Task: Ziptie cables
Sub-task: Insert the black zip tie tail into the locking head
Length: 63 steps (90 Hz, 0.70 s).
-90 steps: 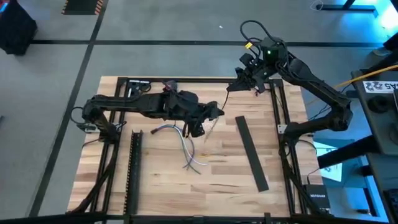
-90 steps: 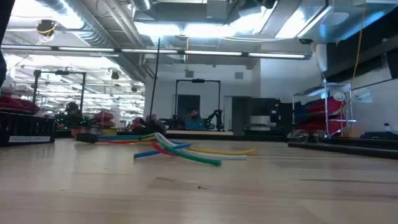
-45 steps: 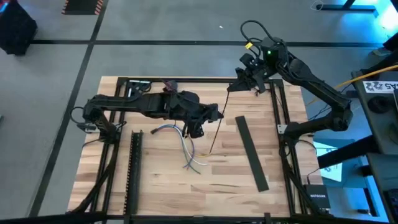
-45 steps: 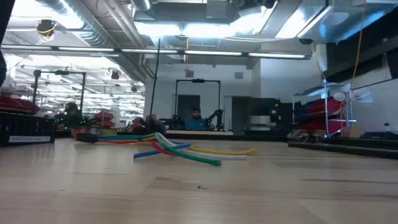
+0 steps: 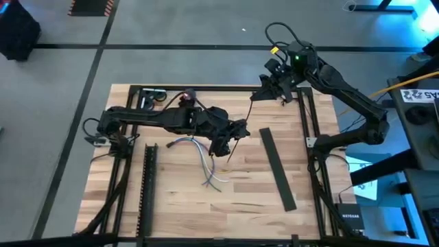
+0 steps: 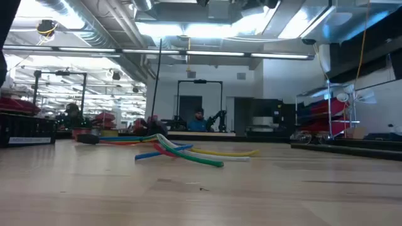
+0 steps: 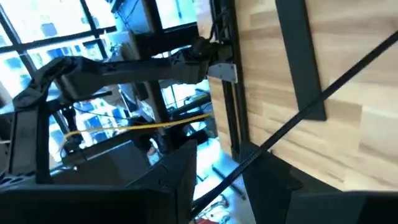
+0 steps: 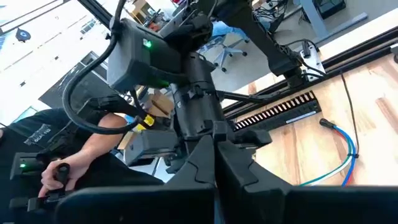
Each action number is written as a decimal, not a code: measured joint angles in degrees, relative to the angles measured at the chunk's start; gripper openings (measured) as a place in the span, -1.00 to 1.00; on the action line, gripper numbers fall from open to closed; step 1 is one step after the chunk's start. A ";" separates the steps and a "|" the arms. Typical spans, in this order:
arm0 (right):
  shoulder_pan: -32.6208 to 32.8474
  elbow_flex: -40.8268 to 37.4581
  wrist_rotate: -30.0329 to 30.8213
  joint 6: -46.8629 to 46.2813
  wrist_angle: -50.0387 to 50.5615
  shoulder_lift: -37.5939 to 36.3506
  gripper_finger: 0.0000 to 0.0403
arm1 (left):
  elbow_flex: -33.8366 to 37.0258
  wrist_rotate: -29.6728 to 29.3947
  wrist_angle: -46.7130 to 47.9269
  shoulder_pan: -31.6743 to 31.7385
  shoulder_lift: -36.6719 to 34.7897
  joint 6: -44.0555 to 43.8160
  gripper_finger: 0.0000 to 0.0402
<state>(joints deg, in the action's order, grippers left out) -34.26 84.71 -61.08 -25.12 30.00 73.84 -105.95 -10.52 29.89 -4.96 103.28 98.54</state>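
My left gripper (image 5: 232, 137), open at a zip tie (image 7: 323, 99), has the cables (image 5: 206, 161) lying loose beside it, so taking the tie looks next, while my right gripper (image 5: 264, 89) waits well beyond them, pressed closed on the tie.

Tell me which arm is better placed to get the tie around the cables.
Left. The left gripper is open right beside the cables; the right gripper holds a zip tie at the table's far edge.
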 joint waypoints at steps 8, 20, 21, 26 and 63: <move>0.00 0.00 0.05 0.19 -0.17 0.00 -1.00 | 0.00 0.06 1.05 -0.92 0.00 -1.32 -0.42; -0.96 0.00 0.08 1.08 -0.25 0.00 -1.00 | 0.00 0.11 2.27 -1.50 0.00 -2.77 -0.42; -1.10 0.00 0.07 1.15 -0.24 0.00 -1.00 | 0.00 0.10 2.27 -1.50 0.00 -3.00 -0.42; -1.88 0.00 0.09 1.52 -0.37 0.00 -1.00 | 0.00 0.08 2.36 -1.44 0.00 -3.81 -0.42; -5.62 0.00 -1.33 2.02 -4.66 0.00 -1.00 | 0.00 -2.06 3.06 -1.59 0.00 -16.04 -0.70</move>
<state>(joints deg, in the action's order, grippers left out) -39.88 84.71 -62.41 -23.10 25.34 73.84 -105.95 -12.58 32.95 -6.55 103.28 82.50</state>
